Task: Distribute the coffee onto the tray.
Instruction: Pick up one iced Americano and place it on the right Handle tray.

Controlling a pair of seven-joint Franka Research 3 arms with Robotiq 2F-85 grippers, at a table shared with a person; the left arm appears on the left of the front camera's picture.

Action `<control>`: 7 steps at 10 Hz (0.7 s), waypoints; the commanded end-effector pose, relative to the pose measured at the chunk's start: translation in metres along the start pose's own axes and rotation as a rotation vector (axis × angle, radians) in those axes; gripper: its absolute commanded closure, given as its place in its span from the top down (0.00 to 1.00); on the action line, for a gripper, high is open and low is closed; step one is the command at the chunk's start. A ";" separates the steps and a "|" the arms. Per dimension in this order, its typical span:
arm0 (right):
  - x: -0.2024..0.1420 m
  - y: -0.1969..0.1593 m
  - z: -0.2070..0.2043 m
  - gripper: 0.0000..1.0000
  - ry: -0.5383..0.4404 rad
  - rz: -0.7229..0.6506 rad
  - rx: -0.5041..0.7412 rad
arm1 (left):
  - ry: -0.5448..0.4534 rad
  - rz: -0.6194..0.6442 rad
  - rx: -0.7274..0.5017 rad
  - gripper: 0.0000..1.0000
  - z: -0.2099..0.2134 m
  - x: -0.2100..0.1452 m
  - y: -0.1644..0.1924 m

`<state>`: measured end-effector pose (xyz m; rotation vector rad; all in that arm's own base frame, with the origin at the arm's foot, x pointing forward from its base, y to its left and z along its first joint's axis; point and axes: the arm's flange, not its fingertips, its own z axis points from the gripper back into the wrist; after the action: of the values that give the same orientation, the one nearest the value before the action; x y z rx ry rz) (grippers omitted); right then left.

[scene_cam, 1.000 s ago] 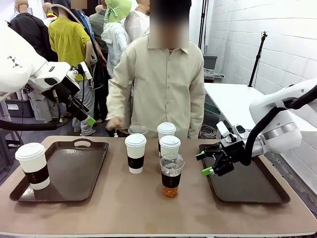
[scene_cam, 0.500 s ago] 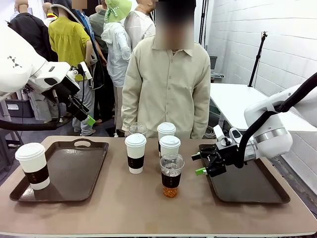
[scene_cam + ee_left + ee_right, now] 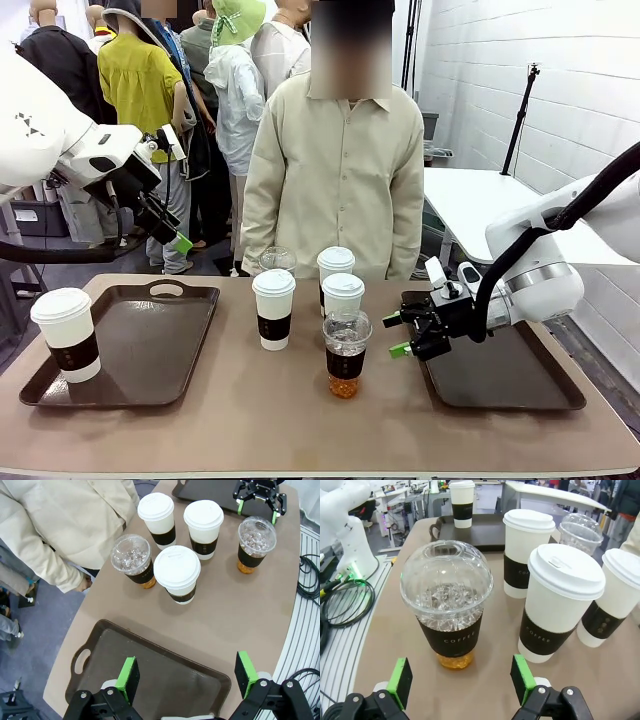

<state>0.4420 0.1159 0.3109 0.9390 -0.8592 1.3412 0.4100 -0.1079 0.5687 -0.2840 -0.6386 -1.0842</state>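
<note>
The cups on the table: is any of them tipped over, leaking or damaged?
Nothing stands out. The white cup on the left tray, the three white cups and both clear cups stand upright, lids on, no spill.

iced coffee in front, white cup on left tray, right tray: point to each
iced coffee [image 3: 446, 605]: right wrist view, clear icy wall
white cup [image 3: 68, 325]: front view, wall above sleeve
right tray [image 3: 510, 375]: front view, bare floor

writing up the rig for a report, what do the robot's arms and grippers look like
Both arms are glossy white with rounded joints. The left arm carries small dark markings, and a black cable loops along the right arm. Each ends in a black two-finger gripper with bright green pads on the fingertips: the left gripper and the right gripper.
</note>
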 end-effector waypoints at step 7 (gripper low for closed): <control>-0.013 -0.004 -0.026 1.00 -0.051 0.014 0.038 | -0.004 0.002 -0.006 1.00 0.000 -0.001 0.001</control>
<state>0.4378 0.1264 0.2962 0.9770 -0.8365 1.3545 0.4100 -0.1079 0.5688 -0.2839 -0.6386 -1.0843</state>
